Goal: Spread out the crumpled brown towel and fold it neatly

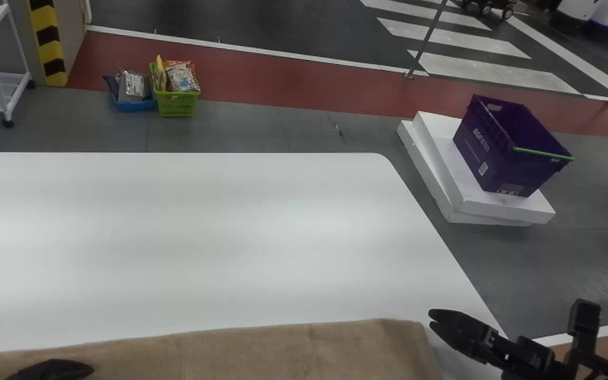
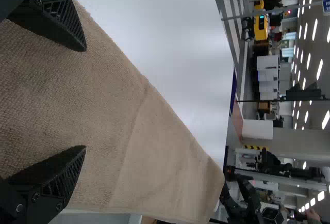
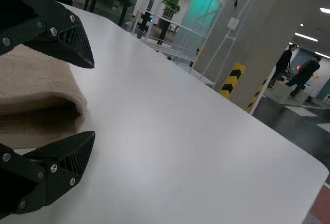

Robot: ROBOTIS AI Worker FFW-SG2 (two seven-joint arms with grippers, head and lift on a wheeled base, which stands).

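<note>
Head view: note brown towel (image 1: 304, 352) along near side of table (image 1: 203, 237), left gripper (image 2: 85, 98) wide-set above it, right gripper (image 3: 94, 99) wide-set near table's right edge, and risk of skewed fold from pinching only upper layer.

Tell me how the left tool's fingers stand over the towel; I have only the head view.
Observer: The left wrist view shows the left tool open, its fingers apart above the brown towel, pinching none of it.
Operator: Now report on the other one.
Observer: In the right wrist view, the right tool is also open, with no cloth pinched.
Operator: Describe the towel's end there.
Observer: It curls into a rounded fold with a dark hollow inside.
</note>
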